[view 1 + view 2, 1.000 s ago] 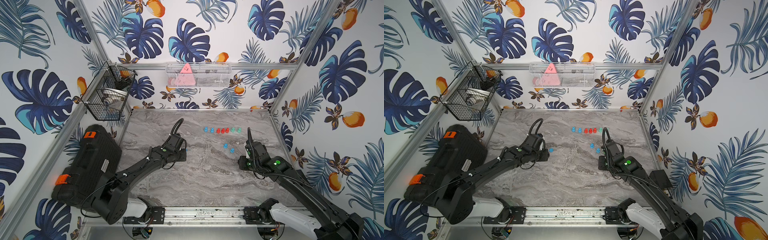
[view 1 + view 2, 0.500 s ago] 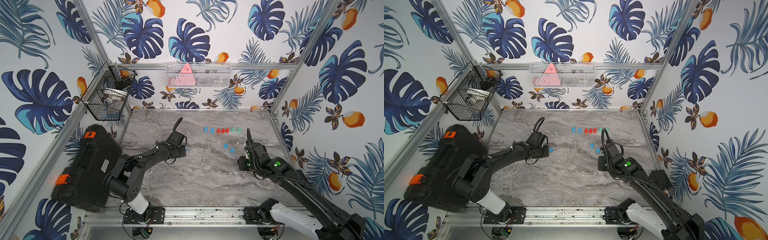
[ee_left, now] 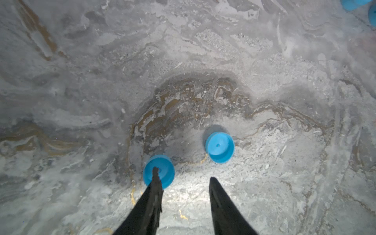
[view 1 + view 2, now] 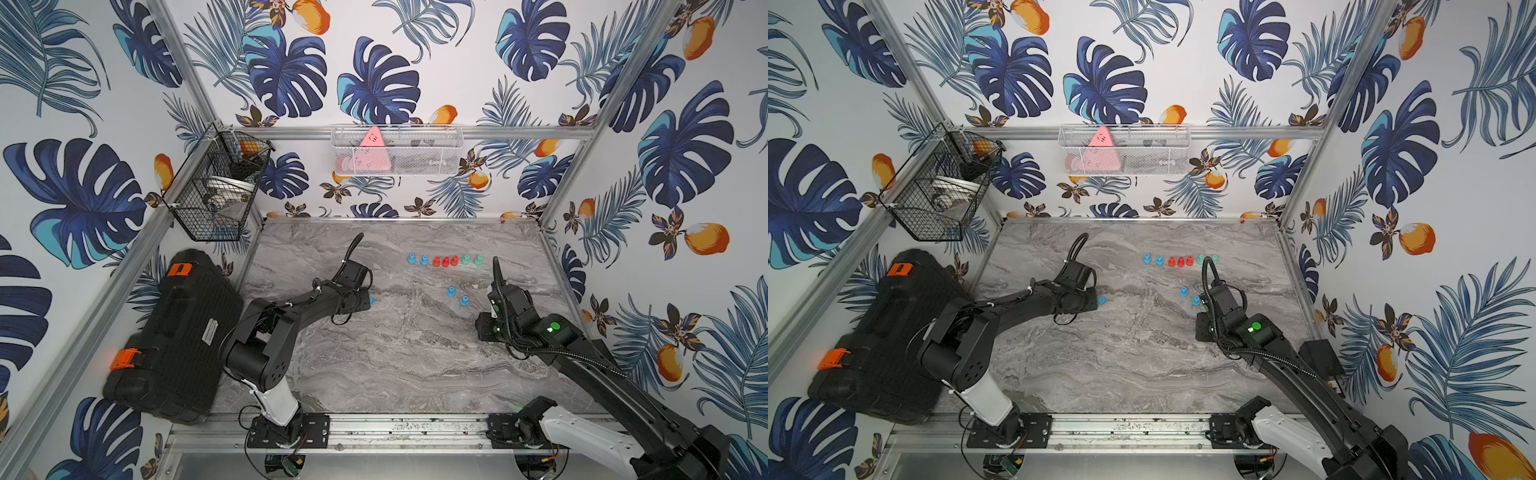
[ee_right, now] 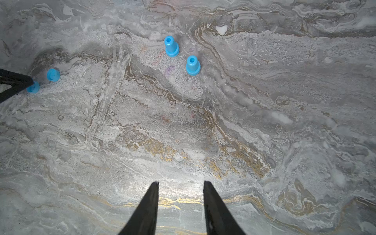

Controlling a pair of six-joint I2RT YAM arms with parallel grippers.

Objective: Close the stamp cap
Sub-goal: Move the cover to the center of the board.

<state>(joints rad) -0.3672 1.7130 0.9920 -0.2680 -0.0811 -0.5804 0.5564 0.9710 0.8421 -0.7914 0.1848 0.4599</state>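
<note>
**Stamp caps off, both grippers empty-handed**

Left wrist view: the left gripper is seen with its jaws parted a modest way and nothing gripped between them. One fingertip is laid over the edge of a blue cap sitting on the marble table. Whether the cap is actually touched can't be told. A second blue cap sits just beside the first, clear of both fingertips.

Right wrist view: the right gripper is shown with its jaws parted about as far, and only bare marble is seen between them. A blue stamp and the other blue stamp are stood upright close together, not touching. Both caps are spotted well apart from them, over by the left gripper's fingers.

Both top views, tabletop read as a clock face: the two loose stamps are found around 2 o'clock, with the right gripper near them at 3. The caps are over at about 10 o'clock, right at the left gripper's tip, and only one can be made out. A row of blue, red and green stamps is lined up at 1 o'clock. A black case is lying off the table edge at 8 o'clock, and a wire basket is hung on the wall near 10.
</note>
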